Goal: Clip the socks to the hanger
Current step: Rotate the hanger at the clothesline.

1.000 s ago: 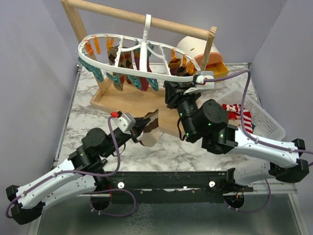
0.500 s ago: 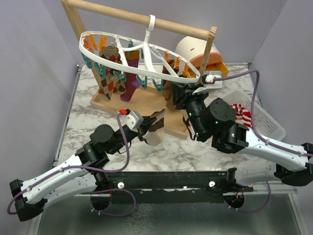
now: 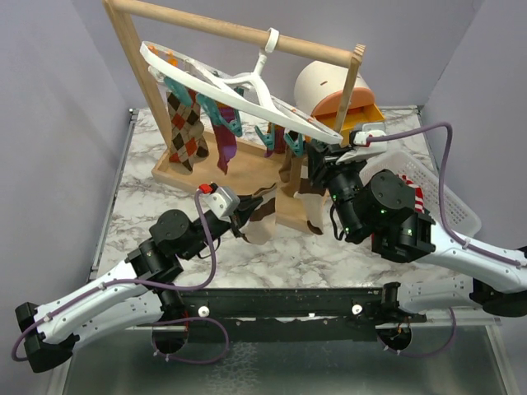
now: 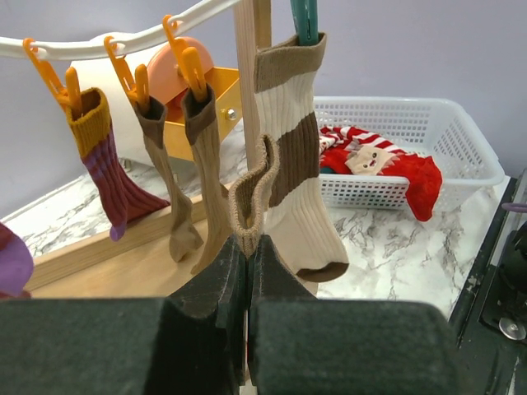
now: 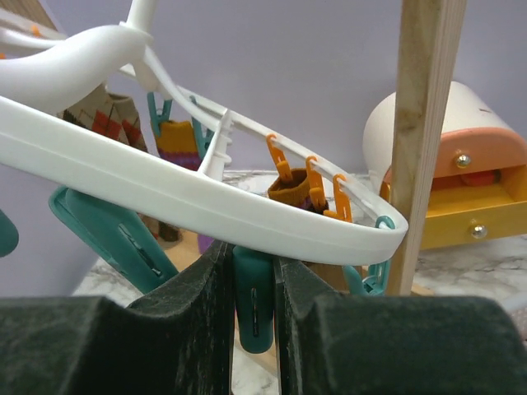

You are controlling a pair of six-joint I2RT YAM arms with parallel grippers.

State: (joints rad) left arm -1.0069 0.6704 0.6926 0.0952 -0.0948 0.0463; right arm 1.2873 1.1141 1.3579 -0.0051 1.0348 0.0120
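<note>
while left pincer (image 4: 247,247) pinches a brown-and-cream sock (image 4: 251,193), right pincer (image 5: 254,257) squeezes a teal clip (image 5: 254,309) under the hanger (image 5: 165,185)

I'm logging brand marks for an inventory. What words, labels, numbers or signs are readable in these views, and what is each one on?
None: no word, number or logo can be read in any view.
The hanger, teal clips, hanging socks and basket show no print.
The red-and-white sock bears a small face-like picture, no lettering.
</note>
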